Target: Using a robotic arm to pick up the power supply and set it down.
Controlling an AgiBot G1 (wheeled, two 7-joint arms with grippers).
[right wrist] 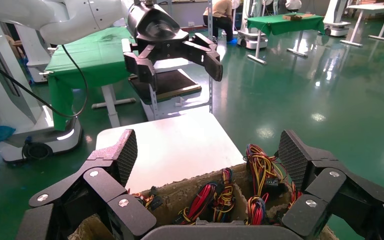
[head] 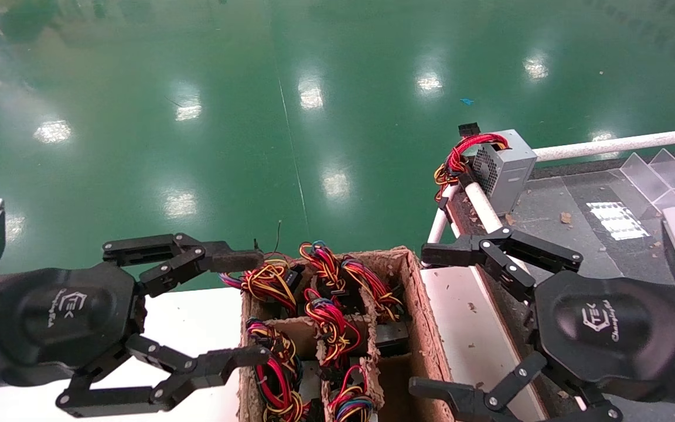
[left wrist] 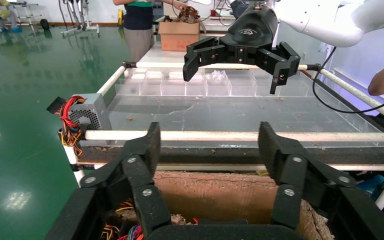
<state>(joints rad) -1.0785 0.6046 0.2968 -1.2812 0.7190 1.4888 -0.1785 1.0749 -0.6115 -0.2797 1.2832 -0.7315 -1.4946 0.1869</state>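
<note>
The power supply with plain sides is in view. My left gripper (head: 249, 308) (left wrist: 210, 145) hangs open over the left part of a brown cardboard box (head: 425, 328), nothing between its fingers. My right gripper (head: 428, 322) (right wrist: 209, 150) hangs open at the box's right wall, also empty. Inside the box, wired units (head: 329, 310) (right wrist: 215, 195) sit among cardboard dividers. A grey box with a grille face (head: 507, 167) (left wrist: 92, 112) and red wires rests on the far corner of the belt table. Each wrist view shows the other white arm's open gripper (left wrist: 235, 75) (right wrist: 180, 72) facing it.
A white tabletop (head: 185, 316) lies left of the box. On the right, a dark belt table (head: 583, 246) has white rails (head: 607, 143) and clear plastic dividers (head: 665, 170). Green floor lies beyond. A person (left wrist: 140, 20) stands far behind that table.
</note>
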